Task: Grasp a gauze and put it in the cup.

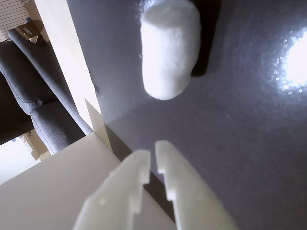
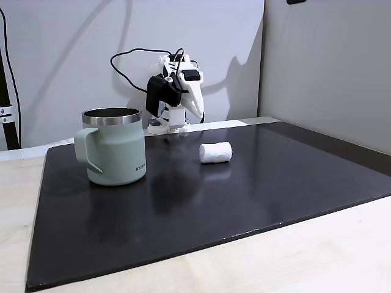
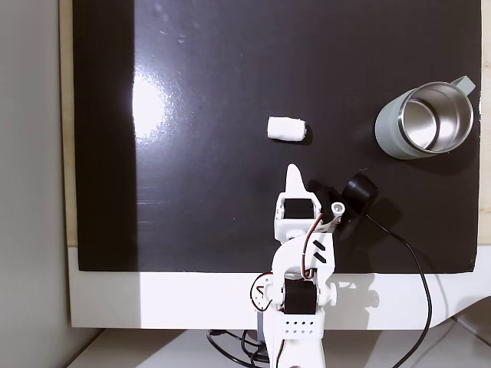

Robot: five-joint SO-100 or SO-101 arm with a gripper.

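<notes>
In the wrist view the gripper [image 1: 152, 155] fills the lower foreground, its two white fingers [image 1: 127, 184] drawn nearly together with only a thin slit between the tips, and nothing held in them. Just past the tips lies the dark mat [image 1: 240, 143], glossy, with a bright glare patch at the right edge. Farther along the mat the gauze [image 1: 170, 48] lies on its side, a short white roll with its rounded end toward the camera, apart from the fingertips. A pale wooden table edge [image 1: 67, 62] runs beside the mat on the left of this view.

In a fixed view from above, the gripper [image 3: 294, 175] points up the picture toward the gauze [image 3: 285, 129], which rests near the tip but clear of it. The cup [image 3: 423, 120] stands upright well to the right, its steel inside showing.

In a fixed view from the front, the cup [image 2: 116, 148] is nearest, at the left on the mat, handle to the left. The gauze [image 2: 215, 152] lies behind and to its right, and the arm [image 2: 174, 91] stands at the far edge, gripper [image 2: 199, 110] pointing downward above the mat.
</notes>
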